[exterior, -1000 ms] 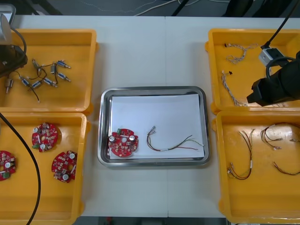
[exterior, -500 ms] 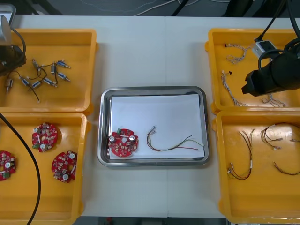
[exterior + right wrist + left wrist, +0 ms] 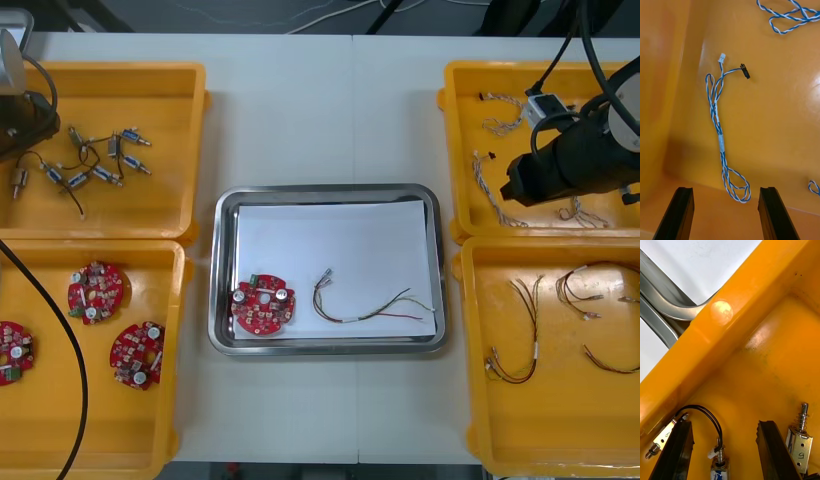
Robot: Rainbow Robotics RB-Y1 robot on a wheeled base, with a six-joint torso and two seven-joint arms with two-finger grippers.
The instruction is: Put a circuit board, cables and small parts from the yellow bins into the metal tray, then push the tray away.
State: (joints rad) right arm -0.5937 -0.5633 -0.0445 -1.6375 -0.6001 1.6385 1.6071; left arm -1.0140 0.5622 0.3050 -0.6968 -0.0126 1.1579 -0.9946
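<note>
Hovering over the far right yellow plastic bin [image 3: 455, 80], your right claw [image 3: 726, 191] is spread. The twisted blue and white cable [image 3: 717, 123] lies on that bin's floor, running lengthwise away from the gap, loop end nearest. Your left claw [image 3: 724, 427] waits opposite that bin, also spread.

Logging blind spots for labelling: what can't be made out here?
Front view: round red circuit board, near left yellow bin, cut by the edge.
Right wrist view: twisted blue and white cable farthest from the open right gripper, cut by the edge.
Left wrist view: small metal part between the open left gripper's fingers, cut by the edge.
</note>
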